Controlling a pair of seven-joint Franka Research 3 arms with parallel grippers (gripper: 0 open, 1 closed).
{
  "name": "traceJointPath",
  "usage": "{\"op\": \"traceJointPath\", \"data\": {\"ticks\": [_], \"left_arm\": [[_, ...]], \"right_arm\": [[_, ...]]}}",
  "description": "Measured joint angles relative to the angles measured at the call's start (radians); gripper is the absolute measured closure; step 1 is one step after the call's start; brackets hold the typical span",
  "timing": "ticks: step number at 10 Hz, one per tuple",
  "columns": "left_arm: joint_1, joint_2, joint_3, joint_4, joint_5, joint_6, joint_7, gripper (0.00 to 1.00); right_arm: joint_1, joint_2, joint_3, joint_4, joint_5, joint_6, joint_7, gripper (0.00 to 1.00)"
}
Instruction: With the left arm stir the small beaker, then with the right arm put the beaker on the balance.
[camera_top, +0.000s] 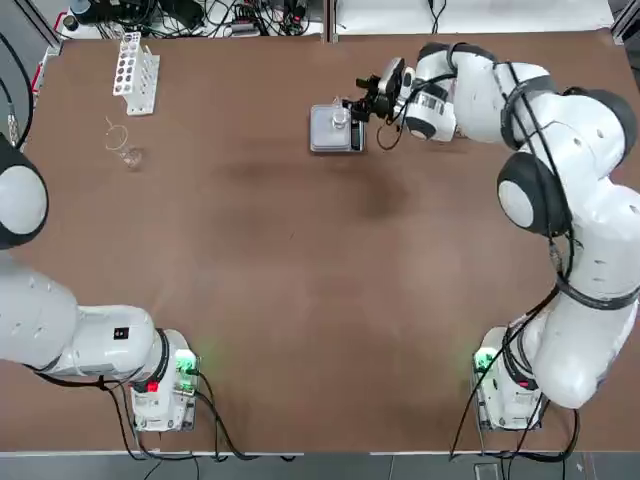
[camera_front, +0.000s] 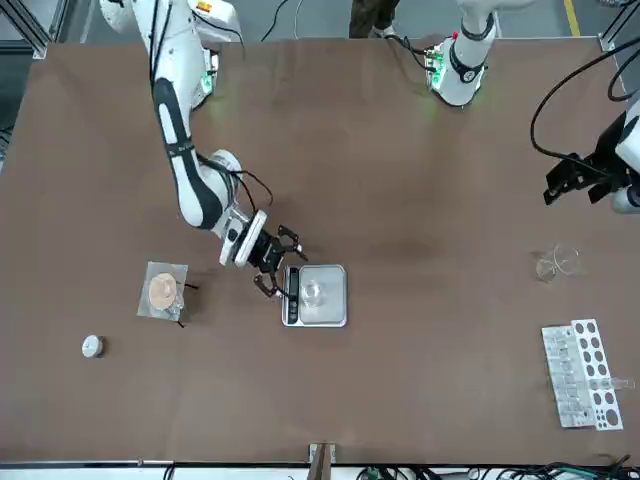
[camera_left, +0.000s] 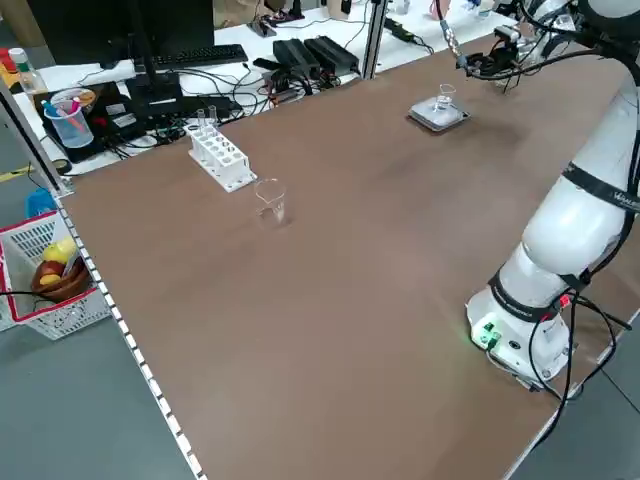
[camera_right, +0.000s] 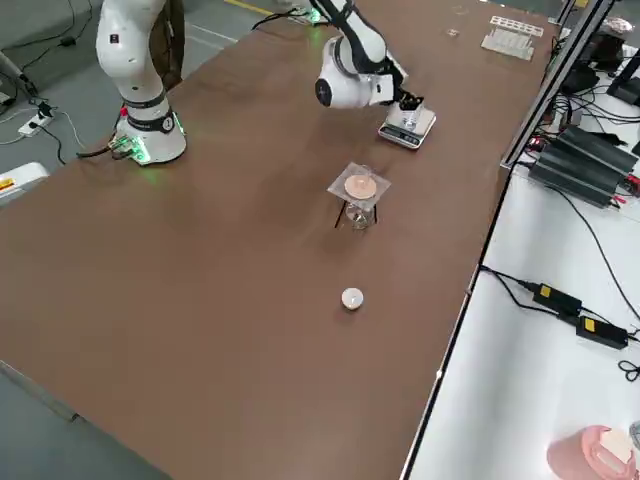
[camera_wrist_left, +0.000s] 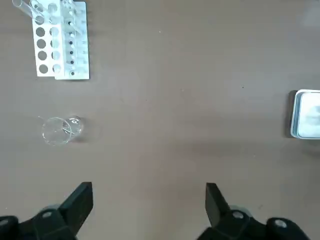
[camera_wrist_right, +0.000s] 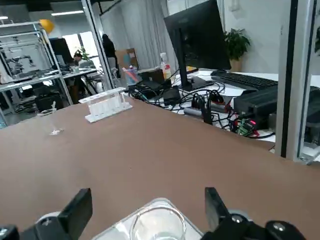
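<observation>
The small beaker (camera_top: 340, 117) stands upright on the pan of the balance (camera_top: 330, 138) at the far middle of the table. My right gripper (camera_top: 364, 99) hovers low beside the balance, open. In the right wrist view the small beaker (camera_wrist_right: 157, 225) sits just ahead of and between the spread fingers (camera_wrist_right: 77, 212), and I cannot tell whether it touches them. My left gripper (camera_wrist_left: 147, 200) is open and holds nothing, high over the table's left side. The left arm (camera_top: 20, 200) reaches in from the left edge.
A larger glass flask with a thin rod (camera_top: 125, 150) stands at the far left, near a white test-tube rack (camera_top: 135, 72). To the robot's right of the balance lie a tripod stand topped with a gauze mat and a small white disc (camera_front: 92, 346).
</observation>
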Motion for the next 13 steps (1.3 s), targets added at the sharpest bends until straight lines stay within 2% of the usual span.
{"op": "traceJointPath", "data": {"ticks": [2, 4, 7, 11, 13], "left_arm": [[0.0, 0.0, 0.0, 0.0, 0.0, 0.0, 0.0, 0.0], [0.0, 0.0, 0.0, 0.0, 0.0, 0.0, 0.0, 0.0], [0.0, 0.0, 0.0, 0.0, 0.0, 0.0, 0.0, 0.0], [0.0, 0.0, 0.0, 0.0, 0.0, 0.0, 0.0, 0.0], [0.0, 0.0, 0.0, 0.0, 0.0, 0.0, 0.0, 0.0]], "right_arm": [[0.023, -0.05, 0.0, 0.005, -0.004, 0.158, 0.045, 0.01], [0.031, -0.077, 0.0, 0.021, -0.076, 0.255, 0.122, 0.01], [0.031, -0.091, 0.0, 0.03, -0.245, 0.272, 0.318, 0.01], [0.033, -0.14, 0.0, 0.062, -0.532, 0.37, 0.724, 0.01], [0.033, -0.15, -0.002, 0.07, -0.627, 0.402, 0.918, 0.01]]}}
